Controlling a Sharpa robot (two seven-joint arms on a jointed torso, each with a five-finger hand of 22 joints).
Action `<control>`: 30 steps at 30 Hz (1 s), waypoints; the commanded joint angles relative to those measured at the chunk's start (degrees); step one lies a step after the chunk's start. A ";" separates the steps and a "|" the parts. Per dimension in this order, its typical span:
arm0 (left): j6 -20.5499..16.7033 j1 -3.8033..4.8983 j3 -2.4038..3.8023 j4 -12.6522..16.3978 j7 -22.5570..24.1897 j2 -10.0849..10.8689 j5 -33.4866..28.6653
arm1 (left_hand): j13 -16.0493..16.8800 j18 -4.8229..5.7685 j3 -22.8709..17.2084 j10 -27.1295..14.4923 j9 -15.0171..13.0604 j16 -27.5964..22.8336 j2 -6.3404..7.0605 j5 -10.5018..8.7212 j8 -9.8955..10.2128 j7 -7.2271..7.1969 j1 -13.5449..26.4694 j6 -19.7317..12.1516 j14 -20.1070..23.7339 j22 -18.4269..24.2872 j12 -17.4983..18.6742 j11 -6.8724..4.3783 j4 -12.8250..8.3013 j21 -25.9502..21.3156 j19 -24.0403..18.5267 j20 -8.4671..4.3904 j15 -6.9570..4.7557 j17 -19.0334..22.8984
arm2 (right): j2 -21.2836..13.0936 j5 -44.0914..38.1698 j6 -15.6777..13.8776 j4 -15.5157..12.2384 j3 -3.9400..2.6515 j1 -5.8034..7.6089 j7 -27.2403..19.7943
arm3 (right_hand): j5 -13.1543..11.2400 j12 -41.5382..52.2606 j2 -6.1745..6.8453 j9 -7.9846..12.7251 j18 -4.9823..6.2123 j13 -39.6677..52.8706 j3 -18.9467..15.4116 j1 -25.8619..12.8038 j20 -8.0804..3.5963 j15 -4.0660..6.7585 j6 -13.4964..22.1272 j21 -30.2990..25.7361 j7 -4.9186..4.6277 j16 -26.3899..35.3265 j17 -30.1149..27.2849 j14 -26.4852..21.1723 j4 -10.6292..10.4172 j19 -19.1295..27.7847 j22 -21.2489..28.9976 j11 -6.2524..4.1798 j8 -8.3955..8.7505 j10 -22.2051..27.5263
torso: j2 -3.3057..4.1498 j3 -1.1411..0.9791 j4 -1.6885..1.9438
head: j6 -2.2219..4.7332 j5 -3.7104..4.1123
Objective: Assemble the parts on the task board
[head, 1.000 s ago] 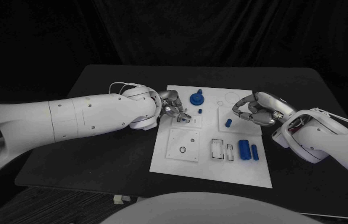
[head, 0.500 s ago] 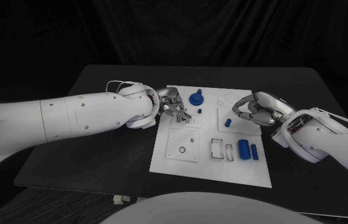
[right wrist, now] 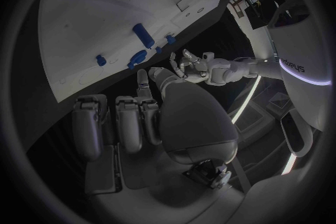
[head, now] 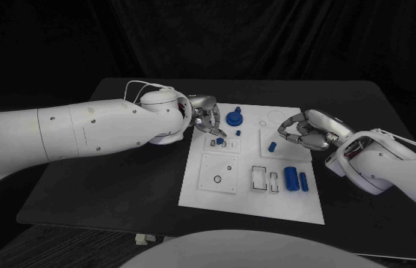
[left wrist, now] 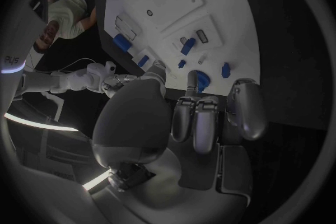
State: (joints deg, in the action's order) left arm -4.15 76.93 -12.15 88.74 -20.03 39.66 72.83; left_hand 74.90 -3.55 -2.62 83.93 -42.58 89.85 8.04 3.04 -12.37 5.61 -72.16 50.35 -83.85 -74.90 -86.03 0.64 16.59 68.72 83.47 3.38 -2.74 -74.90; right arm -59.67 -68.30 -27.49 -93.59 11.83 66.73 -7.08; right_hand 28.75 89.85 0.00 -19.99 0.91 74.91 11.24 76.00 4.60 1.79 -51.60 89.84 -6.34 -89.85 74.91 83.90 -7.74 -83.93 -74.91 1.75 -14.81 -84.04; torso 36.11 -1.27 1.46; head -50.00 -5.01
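Observation:
The white task board (head: 251, 199) lies in the middle of the table. My left hand (head: 206, 120) hovers over its far left part, holding nothing, just left of a round blue part (head: 235, 119). A small blue piece (head: 220, 140) stands below the fingertips, another (head: 238, 133) beside it. In the left wrist view the round part (left wrist: 199, 79) sits just past the fingers (left wrist: 207, 123). My right hand (head: 305, 131) hangs at the board's right edge, fingers curled in on nothing, next to a blue piece (head: 272, 146). Two blue cylinders (head: 296, 179) lie near the right front.
The board (left wrist: 175, 0) carries raised white plates with slots and holes, one at its left middle (head: 219, 173). Black table (head: 121, 178) surrounds the board on all sides. My left forearm (head: 95, 130) crosses the table's left half.
My left hand has drawn back toward the board's far edge, uncovering the small blue piece on the left plate. The right hand has stayed still.

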 commanded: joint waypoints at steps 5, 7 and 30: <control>12.87 2.36 0.07 1.28 -1.73 -0.78 10.28 | 11.77 -0.43 -0.24 2.32 -1.44 0.15 -1.01 3.12 -2.36 0.06 1.49 -2.01 -6.15 -9.86 -0.02 0.58 0.10 -0.50 -0.43 0.59 0.73 -15.10 | -0.05 -0.09 -0.10 -0.05 -0.02 -0.13 0.44 | 0.29 0.15 0.00 0.06 -0.78 15.09 0.12 0.02 0.39 -0.44 0.15 -0.20 -0.20 -0.15 15.09 6.10 0.21 -5.77 -14.91 0.41 0.19 -5.96 | 0.03 -0.01 0.04 | 0.00 0.22; 17.23 3.16 0.07 0.93 -0.56 -1.68 10.86 | 13.48 -0.30 -1.49 4.16 -2.03 0.15 -1.87 8.47 -3.67 0.01 0.26 -2.30 -6.15 -10.05 -2.04 0.28 -0.15 0.31 -0.34 0.75 0.68 -15.10 | 0.01 -0.09 -0.15 -0.05 -0.02 -0.13 0.37 | 0.29 0.15 0.00 0.06 -0.78 15.09 0.12 0.02 0.39 -0.44 0.15 -0.20 -0.20 -0.15 15.09 6.10 0.21 -5.77 -14.91 0.41 0.19 -5.96 | 0.04 0.01 0.02 | 0.00 0.19; 28.29 4.31 0.08 -6.07 3.63 -8.89 6.95 | 15.10 0.79 -7.91 6.07 4.50 0.15 0.02 13.43 1.45 0.68 -1.88 0.61 -6.15 -11.45 -3.97 1.20 -1.07 7.56 1.51 1.33 1.36 -15.10 | -0.29 -0.09 -2.33 -1.36 -0.02 -0.13 -1.40 | 0.55 0.15 0.14 0.09 -0.91 15.09 -0.07 -1.19 0.39 -0.43 0.11 0.16 -0.16 -0.15 15.09 6.10 -0.47 -6.07 -15.09 0.38 0.22 -5.96 | 0.06 0.01 0.04 | 0.00 0.71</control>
State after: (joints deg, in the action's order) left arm 21.63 81.09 -12.12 82.72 -17.07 30.92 80.66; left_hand 74.90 -3.53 -10.68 84.00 -38.18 89.85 7.51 16.61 -11.07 5.93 -74.17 50.78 -83.94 -74.90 -89.81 1.32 15.38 76.67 83.84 4.56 -1.83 -74.90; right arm -59.87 -68.30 -28.51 -94.76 11.83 66.72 -7.85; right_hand 28.98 89.85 -0.01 -19.99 0.91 74.91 11.06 75.37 4.60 1.79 -51.60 89.84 -6.34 -89.85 74.91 83.90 -7.91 -83.93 -74.95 1.75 -14.81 -84.04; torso 36.16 -1.26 1.50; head -50.00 -4.24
